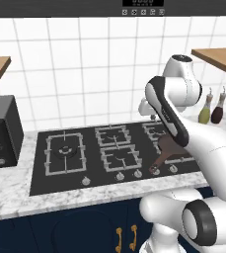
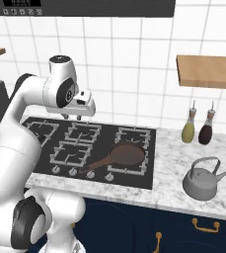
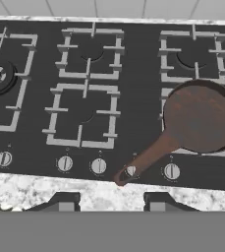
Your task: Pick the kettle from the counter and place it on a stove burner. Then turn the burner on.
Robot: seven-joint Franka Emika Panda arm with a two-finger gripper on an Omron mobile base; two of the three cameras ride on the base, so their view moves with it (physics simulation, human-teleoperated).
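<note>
Listing what stands in view: kettle (image 2: 203, 179), squat grey metal, rounded body, short spout pointing right, thin arched wire handle upright over the lid; it rests on the marble surface (image 2: 169, 190) to the right of the cooktop, well apart from the pincer (image 2: 78, 116). Pincer hangs above the middle burners, jaws partly apart with nothing between them; its two dark tips (image 3: 65, 201) show at the near edge of the cooktop in the hand view. Stove burner (image 1: 65, 152), the wide square grate with a round ring, lies at the far left of the cooktop, unoccupied. Brown long-handled pan (image 2: 125, 156) occupies a right-hand burner, its handle reaching toward the row of knobs (image 3: 98, 166). Two bottles (image 2: 197, 127) stand against the tiled wall behind the kettle. Handling judgement: rigid, probably light if empty, smooth and likely slippery on the body; the wire handle's top is the sensible hold, though the kettle may swing beneath it during the long carry across the pan.
</note>
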